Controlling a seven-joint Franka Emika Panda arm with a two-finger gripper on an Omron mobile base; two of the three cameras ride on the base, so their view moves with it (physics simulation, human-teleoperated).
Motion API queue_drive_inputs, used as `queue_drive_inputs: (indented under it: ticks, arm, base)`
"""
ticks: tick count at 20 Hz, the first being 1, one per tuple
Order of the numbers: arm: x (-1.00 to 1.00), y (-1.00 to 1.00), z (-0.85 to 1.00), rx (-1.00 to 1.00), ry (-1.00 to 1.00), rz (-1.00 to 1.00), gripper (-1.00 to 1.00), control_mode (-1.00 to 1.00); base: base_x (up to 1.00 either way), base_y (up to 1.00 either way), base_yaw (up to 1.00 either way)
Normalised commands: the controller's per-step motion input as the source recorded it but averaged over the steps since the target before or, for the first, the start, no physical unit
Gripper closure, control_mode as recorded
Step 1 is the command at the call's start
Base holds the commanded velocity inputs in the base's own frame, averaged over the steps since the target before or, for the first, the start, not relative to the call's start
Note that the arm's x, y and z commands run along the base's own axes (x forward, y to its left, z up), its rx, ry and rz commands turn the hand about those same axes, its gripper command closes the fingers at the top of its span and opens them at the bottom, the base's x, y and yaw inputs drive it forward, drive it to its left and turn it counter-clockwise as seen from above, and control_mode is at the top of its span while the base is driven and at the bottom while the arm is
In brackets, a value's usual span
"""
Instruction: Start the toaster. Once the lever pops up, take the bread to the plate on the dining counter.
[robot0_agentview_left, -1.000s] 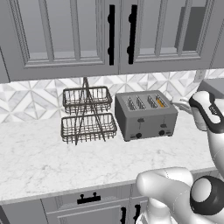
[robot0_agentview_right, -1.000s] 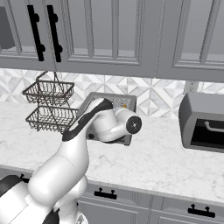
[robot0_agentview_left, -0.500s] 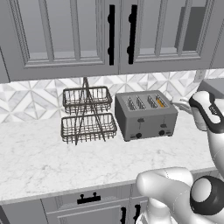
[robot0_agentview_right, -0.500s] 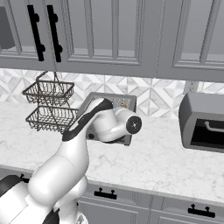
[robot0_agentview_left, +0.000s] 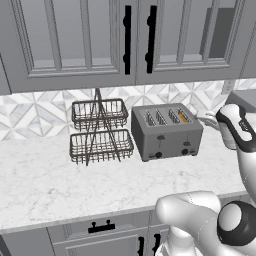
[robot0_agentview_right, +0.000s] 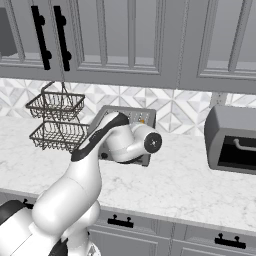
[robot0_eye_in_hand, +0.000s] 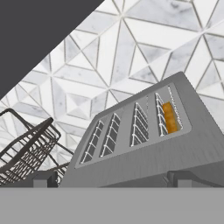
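Nothing moved over that last second: gripper (robot0_eye_in_hand: 112, 179) hung in front of the toaster (robot0_agentview_left: 166, 131), jaws wide apart, bread (robot0_eye_in_hand: 169, 117) already toasting inside.

Wire basket rack (robot0_agentview_left: 98, 131), grey appliance (robot0_agentview_right: 231, 139)

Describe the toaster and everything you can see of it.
The toaster is a boxy grey metal unit with four slots on top and small dark levers and knobs on its front. It stands upright on the white marble counter, just right of the wire basket rack, in front of the tiled backsplash. An orange bread slice sits in its rightmost slot. Nothing is touching it visibly.
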Motion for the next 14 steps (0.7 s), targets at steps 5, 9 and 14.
queue_drive_inputs:
  ticks: [5,9,14]
  arm:
    - [0.0,0.0,0.0,0.0,0.0,0.0,-1.0,-1.0]
    - [0.0,0.0,0.0,0.0,0.0,0.0,-1.0,-1.0]
    - [0.0,0.0,0.0,0.0,0.0,0.0,-1.0,-1.0]
  base:
    - [0.0,0.0,0.0]
    - [0.0,0.0,0.0]
    - [0.0,0.0,0.0]
